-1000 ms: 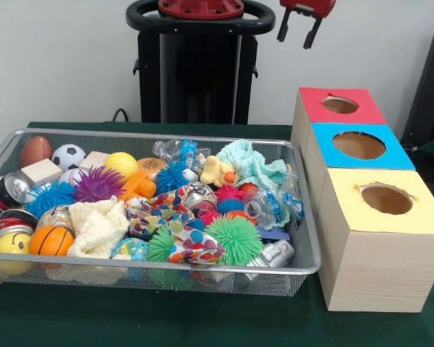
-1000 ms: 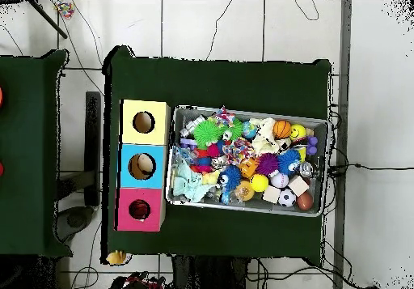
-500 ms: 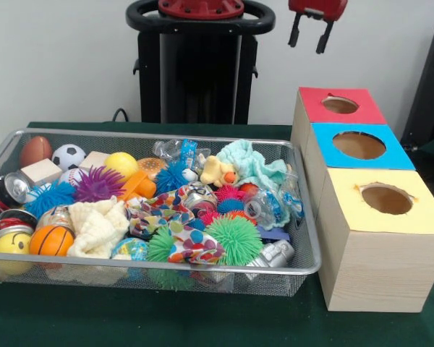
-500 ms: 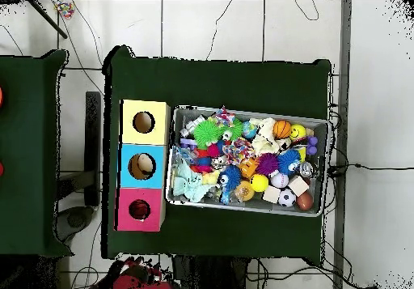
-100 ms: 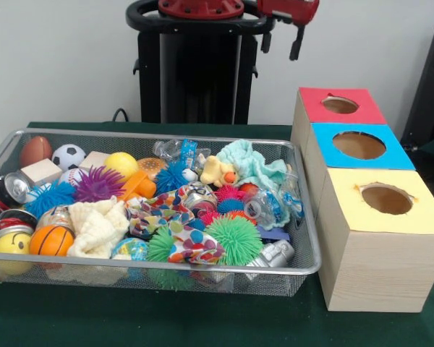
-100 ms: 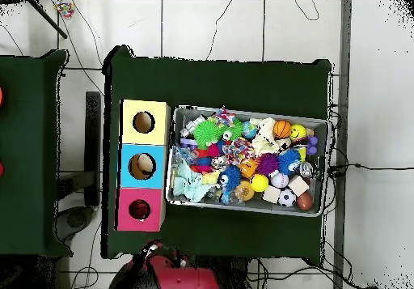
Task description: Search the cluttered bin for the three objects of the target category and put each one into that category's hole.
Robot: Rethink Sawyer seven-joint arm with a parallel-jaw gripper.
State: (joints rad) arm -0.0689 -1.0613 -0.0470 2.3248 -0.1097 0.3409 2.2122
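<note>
Target category isn't given, so which three items count can't be told; all candidates sit in the bin (image 5: 304, 269), a wire mesh tray packed full: spiky balls (green (image 5: 234, 239), purple (image 5: 98, 183), blue (image 5: 49, 197)), basketball (image 5: 50, 241), soccer ball (image 5: 68, 155), football (image 5: 35, 150), yellow ball (image 5: 120, 164), cans (image 5: 11, 189), cloths (image 5: 98, 225), rubber duck (image 5: 217, 172), wood blocks (image 5: 40, 172). Nothing lifted out yet. Holes are in three boxes standing in a row just beside the bin: red (image 5: 340, 105), blue (image 5: 359, 145), yellow (image 5: 386, 199); something pale may sit in the blue hole in the overhead view, unclear. Gripper (image 5: 281, 40) is high up at the pedestal, well apart from everything, empty, two fingers hanging down with a gap between them, so it reads as released. Key relation: in the front view the bin lies below and to the picture's left of the gripper and the red box below to its right; so a pick means coming down and across toward the bin. Bin's long axis runs across that view, the box row runs away from the camera. No legible labels or brands; prints on the cans and bottles are too small to read.
</note>
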